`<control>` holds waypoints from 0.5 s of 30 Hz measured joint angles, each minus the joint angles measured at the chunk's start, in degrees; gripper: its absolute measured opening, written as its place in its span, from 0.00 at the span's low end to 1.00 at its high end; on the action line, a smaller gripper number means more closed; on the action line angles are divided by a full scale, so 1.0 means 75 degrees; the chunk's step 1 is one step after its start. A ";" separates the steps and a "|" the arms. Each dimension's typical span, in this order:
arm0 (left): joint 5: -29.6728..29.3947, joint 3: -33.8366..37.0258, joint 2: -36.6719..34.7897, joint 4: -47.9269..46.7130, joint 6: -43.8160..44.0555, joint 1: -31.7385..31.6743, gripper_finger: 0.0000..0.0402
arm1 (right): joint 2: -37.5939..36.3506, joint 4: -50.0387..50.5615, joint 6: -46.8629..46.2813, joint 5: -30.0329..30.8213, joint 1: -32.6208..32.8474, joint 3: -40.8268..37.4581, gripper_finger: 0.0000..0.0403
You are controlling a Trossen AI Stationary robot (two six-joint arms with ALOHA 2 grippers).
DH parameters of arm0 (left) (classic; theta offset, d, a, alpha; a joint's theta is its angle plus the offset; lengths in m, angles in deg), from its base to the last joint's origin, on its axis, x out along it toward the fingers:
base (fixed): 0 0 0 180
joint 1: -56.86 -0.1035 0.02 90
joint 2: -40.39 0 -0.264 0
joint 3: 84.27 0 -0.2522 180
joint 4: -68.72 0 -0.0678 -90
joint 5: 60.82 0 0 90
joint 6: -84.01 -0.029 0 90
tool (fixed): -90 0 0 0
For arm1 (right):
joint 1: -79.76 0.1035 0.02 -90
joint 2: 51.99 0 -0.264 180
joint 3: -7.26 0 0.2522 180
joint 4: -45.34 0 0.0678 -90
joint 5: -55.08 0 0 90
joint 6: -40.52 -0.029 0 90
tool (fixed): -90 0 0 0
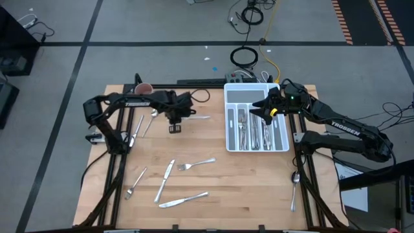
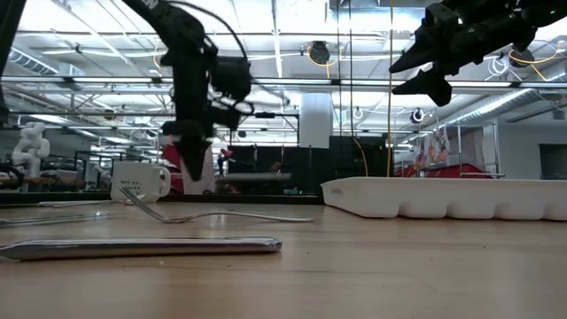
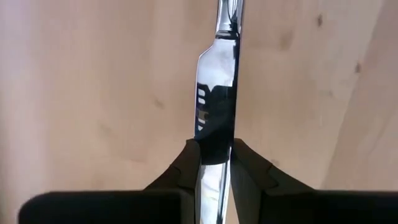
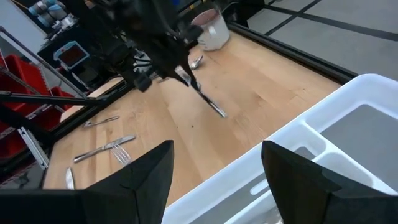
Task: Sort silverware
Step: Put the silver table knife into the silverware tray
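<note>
My left gripper (image 1: 176, 120) is at the far middle of the table, shut on a table knife (image 1: 199, 118) whose free end points toward the white tray (image 1: 283, 144). My right gripper (image 1: 264, 111) hovers open above the tray's far half, holding nothing; in its wrist view the two fingers (image 4: 149, 174) stand wide apart over the tray wall (image 4: 323, 124). Several forks, spoons and knives (image 1: 252, 133) lie in the tray's compartments. Loose silverware lies flat on the wood: a fork (image 1: 197, 163), three knives (image 1: 165, 181) (image 1: 184, 199), a small fork (image 1: 134, 183) and a spoon (image 1: 150, 120). My left gripper pinches the knife by its blade (image 3: 214, 134) between the two fingers (image 3: 189, 165), which come along its length. The narrower handle end (image 3: 227, 12) points away from the fingers. Seen from the right wrist, the knife (image 4: 205, 99) slants down toward the table; whether its end touches I cannot tell.
A pink-and-white mug (image 1: 143, 87) stands at the far left corner, behind my left arm. Another spoon (image 1: 294, 184) lies on the table's right side by the frame. Cables run along the far edge. Bare wood (image 1: 246, 188) shows at the near right.
</note>
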 joint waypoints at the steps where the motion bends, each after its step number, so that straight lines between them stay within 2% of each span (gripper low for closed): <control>1: -0.0124 -0.0123 -0.0050 0.0022 -0.0150 0.0081 0.14 | 0.0001 -0.0002 0.0032 0.0017 -0.0003 0.0000 0.58; 10: -0.0570 -0.1803 -0.0063 0.0197 -0.2452 0.0809 0.14 | 0.0001 0.0226 0.0414 0.0814 -0.0020 0.0000 0.58; 15: -0.0620 -0.2425 -0.0063 0.1071 -0.4198 0.1016 0.14 | 0.0000 0.0411 0.0477 0.1080 -0.0020 0.0000 0.58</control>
